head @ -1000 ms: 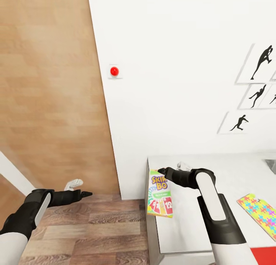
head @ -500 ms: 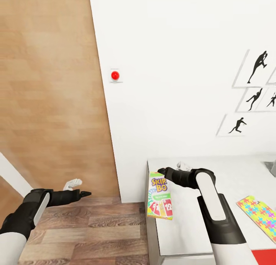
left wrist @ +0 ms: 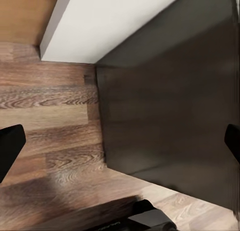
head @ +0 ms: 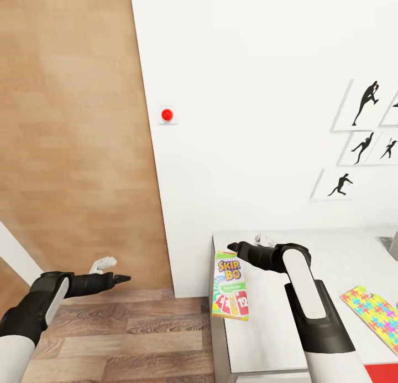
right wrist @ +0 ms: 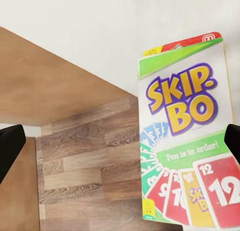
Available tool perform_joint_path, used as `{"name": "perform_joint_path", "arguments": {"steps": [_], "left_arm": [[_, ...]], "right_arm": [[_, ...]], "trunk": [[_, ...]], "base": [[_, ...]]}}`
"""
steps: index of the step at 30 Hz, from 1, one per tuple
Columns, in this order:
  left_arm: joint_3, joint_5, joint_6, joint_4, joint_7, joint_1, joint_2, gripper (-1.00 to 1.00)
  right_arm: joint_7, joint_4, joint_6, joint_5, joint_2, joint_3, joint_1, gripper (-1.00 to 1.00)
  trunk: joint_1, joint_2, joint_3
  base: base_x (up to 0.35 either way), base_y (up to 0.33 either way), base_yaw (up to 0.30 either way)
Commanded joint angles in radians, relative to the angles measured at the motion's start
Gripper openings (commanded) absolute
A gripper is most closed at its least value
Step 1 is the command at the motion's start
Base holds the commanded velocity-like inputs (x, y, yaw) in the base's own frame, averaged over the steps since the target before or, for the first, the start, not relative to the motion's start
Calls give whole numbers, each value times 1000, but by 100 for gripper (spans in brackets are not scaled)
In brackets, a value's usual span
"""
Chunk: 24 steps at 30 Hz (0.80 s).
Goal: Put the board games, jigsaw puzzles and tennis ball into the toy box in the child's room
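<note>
Two arms are reaching out. The left gripper is hanging over the wood floor, fingers spread, holding nothing. The Skip-Bo box is lying flat at the white surface's left edge, poking over it a little. It looks light, stiff and smooth; I would pinch its thin long sides. Its long side is running away from the robot, title at the far end. The right gripper is hovering just above it, fingers spread.

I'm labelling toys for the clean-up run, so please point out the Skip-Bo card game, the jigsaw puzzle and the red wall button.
Skip-Bo game point(head: 230, 286), head view, middle of its front face.
Jigsaw puzzle point(head: 375, 312), head view, its colourful top.
Red wall button point(head: 167, 115), head view, centre of the red dome.
</note>
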Motion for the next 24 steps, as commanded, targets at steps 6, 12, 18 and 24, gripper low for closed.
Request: {"name": "perform_joint_path", "arguments": {"steps": [6, 12, 18, 24], "left_arm": [[-4, 8, 7, 0, -140, -1, -2, 100], [2, 12, -2, 12, -210, -1, -64, 100], [4, 16, -7, 15, -227, -1, -118, 100], [5, 20, -8, 19, -248, -1, -163, 100]], "right_arm": [[-9, -2, 3, -11, 0, 0, -1, 100], [-1, -3, 3, -17, 0, 0, -1, 100], [42, -3, 3, -18, 0, -1, -1, 100], [106, -3, 3, -17, 0, -2, 0, 100]], "trunk": [[1, -2, 8], [1, -2, 18], [1, -2, 28], [1, -2, 38]], "base": [[0, 0, 0], [0, 0, 0], [0, 0, 0], [0, 0, 0]]}}
